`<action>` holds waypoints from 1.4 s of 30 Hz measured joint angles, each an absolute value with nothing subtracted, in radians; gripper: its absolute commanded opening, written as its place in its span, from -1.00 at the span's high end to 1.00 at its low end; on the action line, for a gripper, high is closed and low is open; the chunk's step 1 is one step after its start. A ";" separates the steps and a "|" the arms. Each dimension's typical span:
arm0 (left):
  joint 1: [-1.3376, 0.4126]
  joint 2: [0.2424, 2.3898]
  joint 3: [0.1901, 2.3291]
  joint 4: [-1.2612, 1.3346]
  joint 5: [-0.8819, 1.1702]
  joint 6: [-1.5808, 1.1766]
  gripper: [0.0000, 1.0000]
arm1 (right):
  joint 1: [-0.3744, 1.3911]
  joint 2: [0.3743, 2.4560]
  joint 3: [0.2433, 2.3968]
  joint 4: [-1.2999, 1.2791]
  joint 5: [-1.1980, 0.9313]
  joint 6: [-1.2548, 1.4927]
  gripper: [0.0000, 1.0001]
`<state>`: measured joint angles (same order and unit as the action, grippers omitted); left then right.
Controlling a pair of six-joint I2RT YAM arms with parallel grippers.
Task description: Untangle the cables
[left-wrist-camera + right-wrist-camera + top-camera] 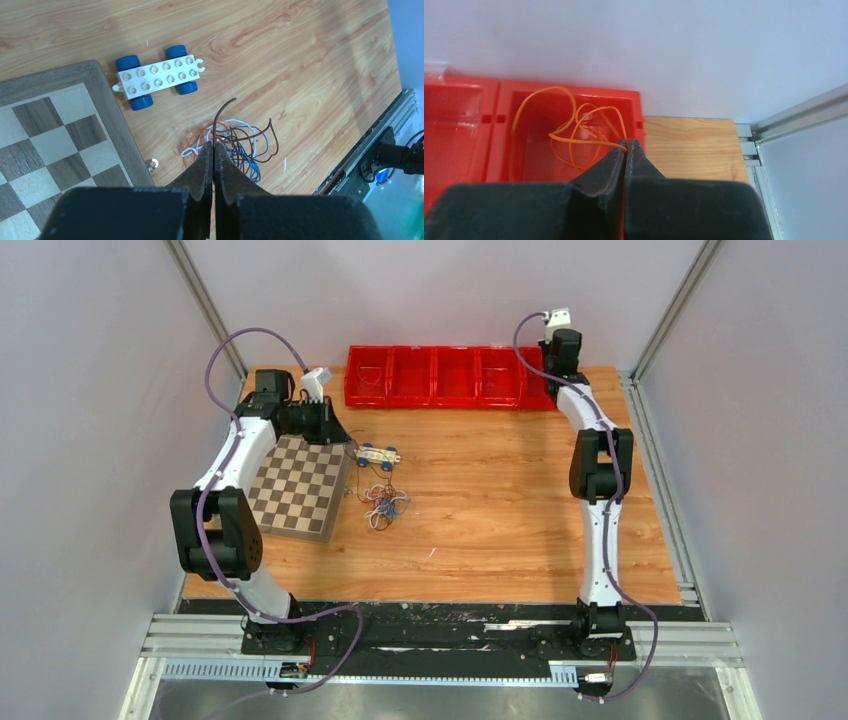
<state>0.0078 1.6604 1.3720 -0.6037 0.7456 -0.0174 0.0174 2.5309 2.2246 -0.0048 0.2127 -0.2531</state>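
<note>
The cables [383,502] lie as a small tangle of white, blue, orange-red and dark wires on the wooden table, just right of the chessboard. In the left wrist view the tangle [240,145] lies under my left gripper [214,146]. This gripper is shut on a dark wire [220,112] that curves up out of the tangle. My left gripper [338,436] hovers by the chessboard's far right corner. My right gripper [626,143] is shut on an orange wire [569,131]. That wire loops inside the rightmost compartment of the red bins [634,102], at the back right.
A white toy car [378,454] with blue wheels stands just beyond the tangle, and shows in the left wrist view too [159,77]. A chessboard [298,487] lies at the left. A row of red bins [440,377] lines the back edge. A small metal ring [151,163] lies by the board's edge.
</note>
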 measured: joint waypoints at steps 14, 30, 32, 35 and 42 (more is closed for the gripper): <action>-0.022 1.660 1.369 -0.606 0.776 -0.018 1.00 | 0.073 2.425 2.059 -0.122 0.146 -0.361 -0.37; -0.337 1.629 1.372 -0.239 0.932 -0.396 1.00 | 0.004 1.715 1.668 -0.659 -0.612 -0.386 -0.89; -0.288 1.595 1.316 -0.117 0.949 -0.516 1.00 | 0.009 1.702 1.600 -0.706 -0.683 -0.380 -0.85; -0.189 1.550 1.223 -0.020 0.955 -0.611 1.00 | 0.023 1.729 1.527 -0.769 -0.756 -0.359 -0.80; -0.100 1.540 1.046 -0.149 0.917 -0.519 1.00 | 0.131 1.811 1.504 -0.757 -0.823 -0.298 -0.67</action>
<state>-0.0998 1.5402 1.0458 -0.1493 0.9173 -0.5190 0.1307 1.8107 1.5043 -0.7570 -0.8234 -0.2981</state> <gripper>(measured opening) 0.007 0.862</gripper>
